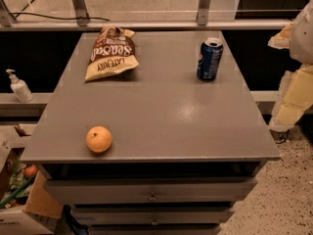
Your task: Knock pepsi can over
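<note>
We see the pepsi can (210, 58) standing upright on the grey cabinet (161, 116). The gripper (292, 98) hangs to the can's right, well apart from it, past the cabinet's edge; whether it is open we cannot tell. A snack bag (110, 53) lies left of the can.

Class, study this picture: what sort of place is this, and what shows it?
Probably an office or lab corner used for robot trials: a grey drawer cabinet holding a pepsi can, a pump bottle on the ledge, and the robot's gripper at the right edge, beside the cabinet.
</note>
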Action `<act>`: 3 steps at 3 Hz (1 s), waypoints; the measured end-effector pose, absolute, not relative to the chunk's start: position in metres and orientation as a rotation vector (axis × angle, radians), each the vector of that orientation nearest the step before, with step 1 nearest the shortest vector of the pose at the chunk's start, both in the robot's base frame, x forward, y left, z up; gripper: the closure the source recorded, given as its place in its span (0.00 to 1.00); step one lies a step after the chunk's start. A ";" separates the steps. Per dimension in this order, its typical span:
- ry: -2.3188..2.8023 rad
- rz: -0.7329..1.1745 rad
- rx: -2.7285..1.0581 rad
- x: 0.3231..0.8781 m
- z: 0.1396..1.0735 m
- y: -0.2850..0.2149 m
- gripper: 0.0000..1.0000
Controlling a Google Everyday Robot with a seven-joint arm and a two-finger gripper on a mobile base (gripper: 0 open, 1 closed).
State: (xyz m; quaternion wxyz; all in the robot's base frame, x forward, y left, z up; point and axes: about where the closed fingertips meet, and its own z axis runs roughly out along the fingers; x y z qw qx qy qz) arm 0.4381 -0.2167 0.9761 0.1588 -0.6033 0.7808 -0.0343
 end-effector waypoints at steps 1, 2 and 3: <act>2.232 -0.098 -1.725 0.438 0.976 -0.217 0.00; 2.214 -0.072 -1.701 0.444 0.970 -0.218 0.00; 2.170 0.012 -1.620 0.463 0.949 -0.224 0.00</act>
